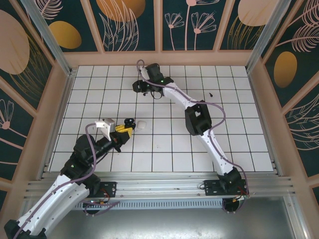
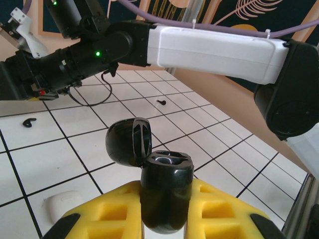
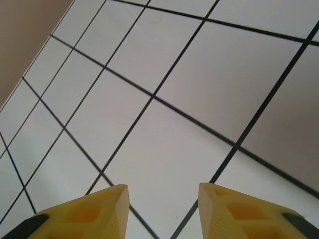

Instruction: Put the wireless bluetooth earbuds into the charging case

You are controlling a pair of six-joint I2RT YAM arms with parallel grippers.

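- One black earbud (image 2: 31, 122) lies flat on a white tile, at about 10 o'clock from the charging case in the left wrist view.
- A second black earbud (image 2: 162, 102) lies farther off, at about 12 o'clock from the case, under the long white right arm (image 2: 209, 50).
- From the top, a tiny black earbud (image 1: 212, 94) sits at about 2 o'clock from the middle of the desk (image 1: 239, 149), well apart from both grippers.
- A small white piece (image 2: 65, 205) lies on the desk just beside the case, at its 3 o'clock in the top view.
- The charging case (image 2: 164, 199) is black and stands upright. Its round lid (image 2: 128, 142) is flipped open to the left, and the two holes inside look empty.
- The left gripper (image 2: 164, 191) pinches the case between its yellow fingers (image 2: 224, 209), at about 9 o'clock from the desk's middle.
- The right gripper (image 3: 162, 191) is partly open over bare tiles, with nothing between its fingers.
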